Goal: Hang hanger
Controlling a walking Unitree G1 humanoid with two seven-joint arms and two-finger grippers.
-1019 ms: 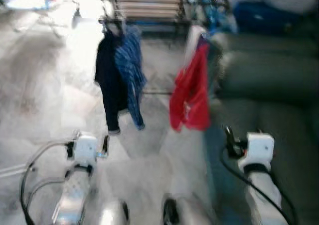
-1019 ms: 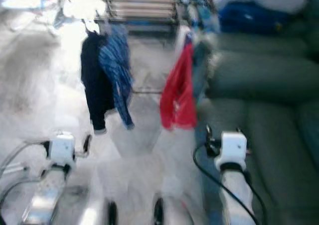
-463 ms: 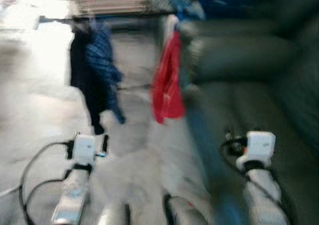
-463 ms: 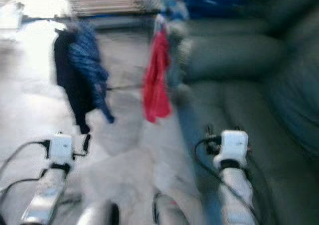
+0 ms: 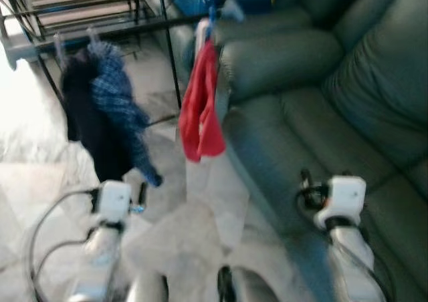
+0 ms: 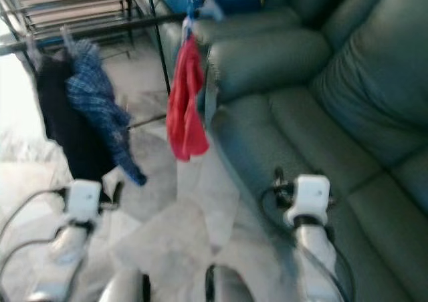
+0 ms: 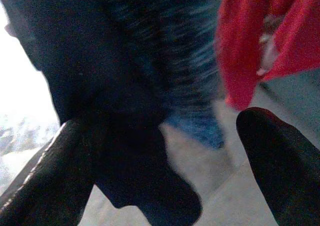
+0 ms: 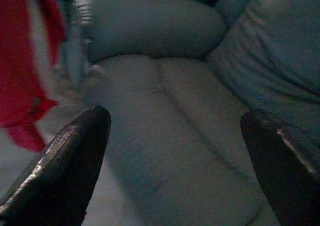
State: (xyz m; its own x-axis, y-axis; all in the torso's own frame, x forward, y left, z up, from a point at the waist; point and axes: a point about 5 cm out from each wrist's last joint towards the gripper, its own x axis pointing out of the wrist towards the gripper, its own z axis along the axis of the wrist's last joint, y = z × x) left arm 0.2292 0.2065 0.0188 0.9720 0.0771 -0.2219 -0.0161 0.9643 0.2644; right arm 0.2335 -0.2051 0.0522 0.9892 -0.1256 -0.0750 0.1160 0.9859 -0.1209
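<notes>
A dark green leather-look sofa [image 5: 334, 81] with a soft sheen, right of frame, beside red cloth [image 5: 200, 108] and blue checked cloth [image 5: 117, 98] on a black metal rack [image 5: 167, 55].

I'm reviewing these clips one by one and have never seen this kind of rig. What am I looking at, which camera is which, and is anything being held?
This is a walking humanoid robot. The two wide pictures come from its head camera, looking forward and down. Its left gripper and right gripper sit at the ends of the silver arms. The other two pictures come from cameras on its wrists, looking out between each gripper's two black fingers.

Ahead is a dark metal clothes rack with a dark garment, a blue checked shirt and a red garment hanging from it. Beside it, on the robot's right, is a grey-green sofa. The floor is pale tile.

Both grippers are open and hold nothing.
</notes>
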